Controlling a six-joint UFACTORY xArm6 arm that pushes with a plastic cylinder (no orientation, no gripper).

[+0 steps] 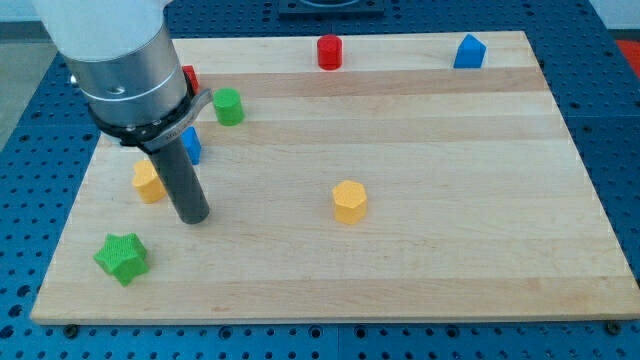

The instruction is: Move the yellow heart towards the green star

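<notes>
No legible text. My tip (pixel 193 217) on wooden board (pixel 450 250), just right of yellow heart block (pixel 147 182), apart; holds nothing. Green star block (pixel 122 258) sits below-left.

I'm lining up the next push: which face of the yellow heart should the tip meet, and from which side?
Push, not grip. The yellow heart sits just left of my tip; the green star lies below it, slightly left. Meet the heart's upper edge, coming from the view's top, probably slightly right of its centre.
</notes>
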